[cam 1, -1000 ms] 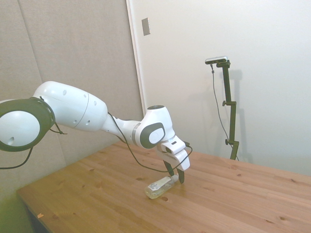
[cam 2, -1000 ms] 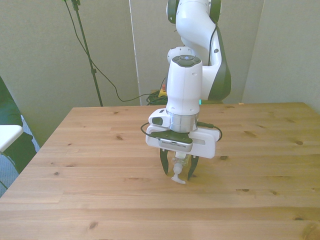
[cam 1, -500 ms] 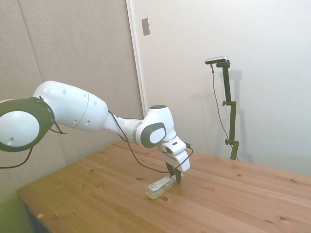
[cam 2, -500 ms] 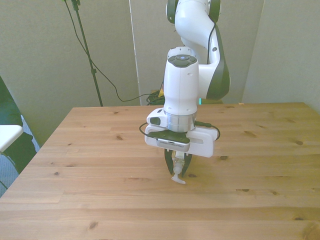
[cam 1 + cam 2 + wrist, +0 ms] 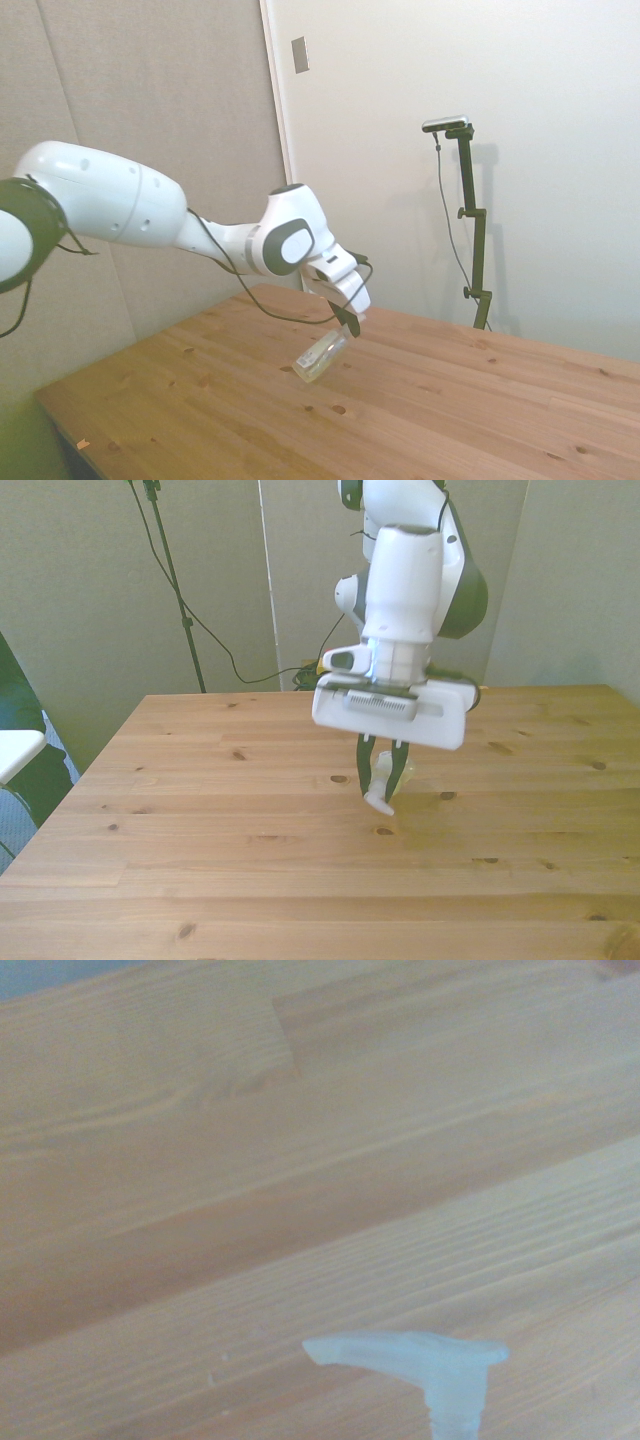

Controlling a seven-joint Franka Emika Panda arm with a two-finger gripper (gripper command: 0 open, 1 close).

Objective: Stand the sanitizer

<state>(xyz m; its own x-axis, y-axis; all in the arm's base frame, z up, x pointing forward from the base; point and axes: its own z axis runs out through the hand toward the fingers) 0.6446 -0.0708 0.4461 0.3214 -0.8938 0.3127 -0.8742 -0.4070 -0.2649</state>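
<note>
1. Gripper (image 5: 347, 322): fingers clamped on the neck end of the sanitizer, raised above the wooden table (image 5: 450, 400).
2. Sanitizer (image 5: 320, 355): clear bottle with pale liquid, held in the air clear of the tabletop, tilted, its base lower and pointing away from the gripper.
3. Front view: gripper (image 5: 383, 770) over the table's middle; the sanitizer's white pump top (image 5: 379, 801) juts below the fingers.
4. Wrist view: pump top (image 5: 420, 1355), blurred, over wood planks (image 5: 250, 1160).
</note>
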